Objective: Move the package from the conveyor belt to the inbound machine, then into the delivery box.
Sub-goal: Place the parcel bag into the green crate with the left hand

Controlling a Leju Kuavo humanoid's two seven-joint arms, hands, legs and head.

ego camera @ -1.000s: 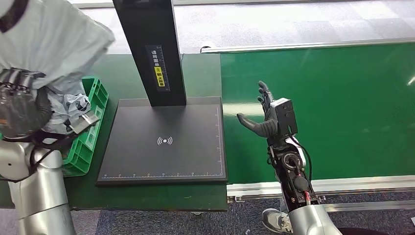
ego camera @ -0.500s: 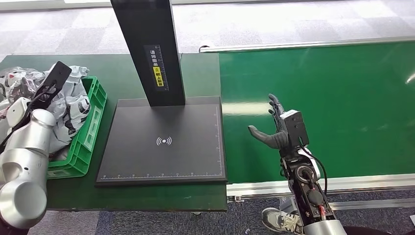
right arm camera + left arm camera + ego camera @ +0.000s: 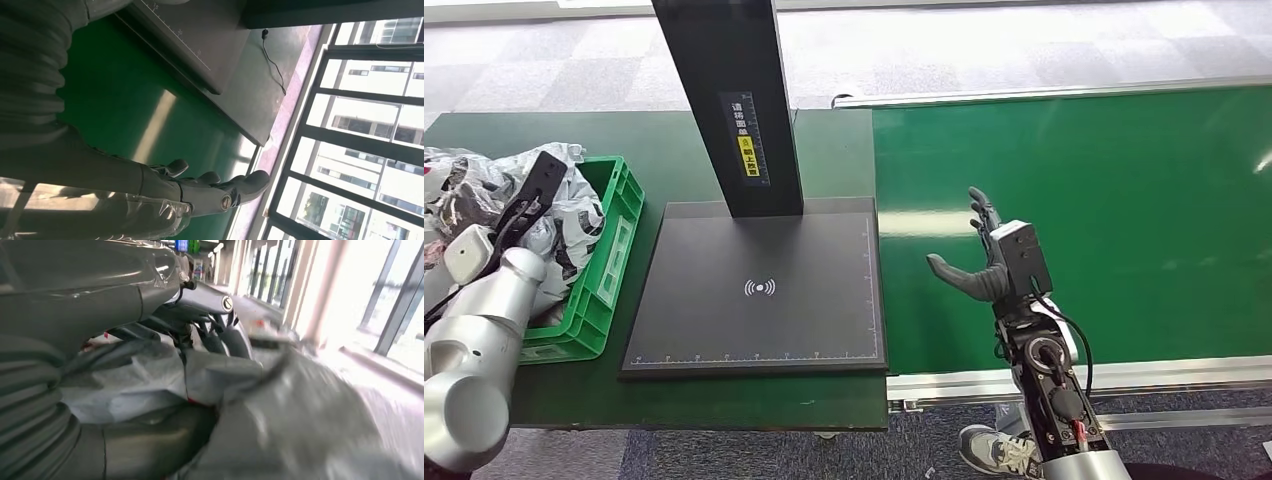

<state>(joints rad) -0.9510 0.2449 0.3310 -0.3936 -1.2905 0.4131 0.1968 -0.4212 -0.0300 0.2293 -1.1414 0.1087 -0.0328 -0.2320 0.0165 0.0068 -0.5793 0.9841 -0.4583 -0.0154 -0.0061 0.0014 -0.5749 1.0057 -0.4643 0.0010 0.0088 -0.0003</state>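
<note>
My left hand [image 3: 165, 335] has let go of crumpled grey package [image 3: 280, 405] in green delivery box [image 3: 614, 250], beside inbound machine [image 3: 759, 290]. My right hand [image 3: 979, 262] holds nothing, fingers spread above conveyor belt [image 3: 1124, 220].

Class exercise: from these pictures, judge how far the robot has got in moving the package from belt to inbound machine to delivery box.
Done: the conveyor belt and the inbound machine platform carry no package. In hand: nothing; the left hand has let go of the grey package in the green delivery box. Left: nothing. The right hand hangs open over the belt.
</note>
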